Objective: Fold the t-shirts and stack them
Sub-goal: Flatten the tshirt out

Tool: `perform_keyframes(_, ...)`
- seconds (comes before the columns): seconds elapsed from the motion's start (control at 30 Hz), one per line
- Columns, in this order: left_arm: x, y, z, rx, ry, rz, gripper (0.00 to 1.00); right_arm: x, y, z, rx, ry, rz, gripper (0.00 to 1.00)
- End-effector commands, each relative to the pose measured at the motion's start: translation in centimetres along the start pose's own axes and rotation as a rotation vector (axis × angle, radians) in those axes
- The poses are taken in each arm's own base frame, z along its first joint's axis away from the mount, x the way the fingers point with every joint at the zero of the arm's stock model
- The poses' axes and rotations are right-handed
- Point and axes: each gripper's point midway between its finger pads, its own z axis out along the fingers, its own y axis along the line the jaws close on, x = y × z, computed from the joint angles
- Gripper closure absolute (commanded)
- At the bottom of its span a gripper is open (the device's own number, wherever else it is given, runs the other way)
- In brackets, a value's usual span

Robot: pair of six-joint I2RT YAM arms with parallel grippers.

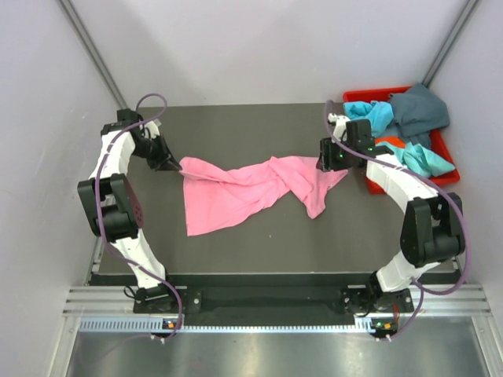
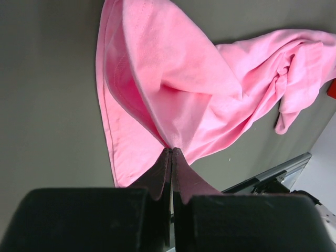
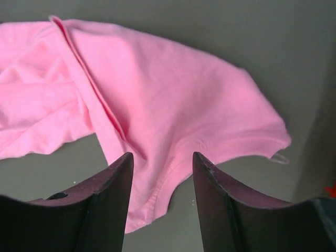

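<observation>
A bright pink t-shirt (image 1: 244, 188) lies crumpled and stretched across the middle of the dark table. My left gripper (image 1: 174, 166) is shut on the pink shirt's left edge; in the left wrist view the cloth (image 2: 173, 84) runs straight out from the pinched fingertips. My right gripper (image 1: 323, 162) is open just above the shirt's right end; the right wrist view shows a pink hem (image 3: 157, 194) between the spread fingers, not gripped. Turquoise (image 1: 371, 115), dark teal-grey (image 1: 420, 110) and orange (image 1: 391, 143) shirts lie heaped in the red bin.
The red plastic bin (image 1: 448, 177) stands at the table's back right corner, right beside my right arm. White walls enclose the table on three sides. A metal rail runs along the near edge (image 1: 275, 300).
</observation>
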Motion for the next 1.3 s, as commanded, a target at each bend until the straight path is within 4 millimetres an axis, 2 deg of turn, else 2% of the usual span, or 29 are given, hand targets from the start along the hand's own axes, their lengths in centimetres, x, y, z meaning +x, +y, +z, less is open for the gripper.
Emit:
perform_keyframes(0.0, -0.5, -1.3, -1.7, 0.029, -0.058, 0.032, 1.0, 1.1, -0.8, 0.1, -0.018, 0.025, 0.135, 0.51)
perform_keyframes(0.07, -0.5, -1.2, -1.8, 0.022, -0.06, 0.037, 1.0, 1.0, -1.2, 0.4, -0.021, 0.02, 0.144, 0.52)
perform_keyframes(0.17, -0.3, -1.0, -1.6, 0.015, -0.053, 0.035, 1.0, -0.2, -0.5, 0.9, -0.057, -0.002, 0.134, 0.53)
perform_keyframes(0.3, -0.4, -0.9, -1.4, 0.017, -0.054, 0.031, 1.0, -1.7, 2.6, 1.6, -0.128, -0.01, 0.063, 0.56)
perform_keyframes(0.47, -0.5, -0.9, -1.4, 0.016, -0.061, 0.032, 1.0, -1.5, 5.5, 2.6, -0.204, 0.01, 0.064, 0.59)
perform_keyframes(0.8, 0.2, -1.0, -1.7, 0.018, -0.054, 0.031, 1.0, -1.3, 5.4, 5.6, -0.196, 0.042, 0.08, 0.57)
perform_keyframes(0.93, 0.2, -1.0, -1.7, 0.019, -0.053, 0.027, 1.0, -0.5, 5.6, 7.3, -0.196, 0.084, 0.067, 0.57)
perform_keyframes(1.0, 0.1, -1.0, -1.6, 0.018, -0.054, 0.031, 1.0, -0.7, 6.6, 7.5, -0.213, 0.09, 0.052, 0.58)
perform_keyframes(1.1, 0.3, -0.9, -1.5, 0.022, -0.051, 0.028, 1.0, -0.1, 8.4, 7.3, -0.251, 0.115, 0.04, 0.6)
perform_keyframes(1.13, 0.2, -1.0, -1.4, 0.026, -0.052, 0.026, 1.0, 0.0, 9.6, 6.9, -0.271, 0.118, 0.039, 0.6)
perform_keyframes(1.17, 0.3, -0.9, -1.3, 0.027, -0.051, 0.024, 1.0, 0.3, 9.7, 6.8, -0.275, 0.124, 0.048, 0.6)
perform_keyframes(1.2, 0.2, -1.0, -1.3, 0.028, -0.053, 0.024, 1.0, 1.2, 10.7, 6.5, -0.291, 0.144, 0.045, 0.6)
perform_keyframes(1.27, 0.1, -1.0, -1.4, 0.029, -0.054, 0.024, 1.0, 1.7, 12.5, 5.6, -0.323, 0.153, 0.045, 0.6)
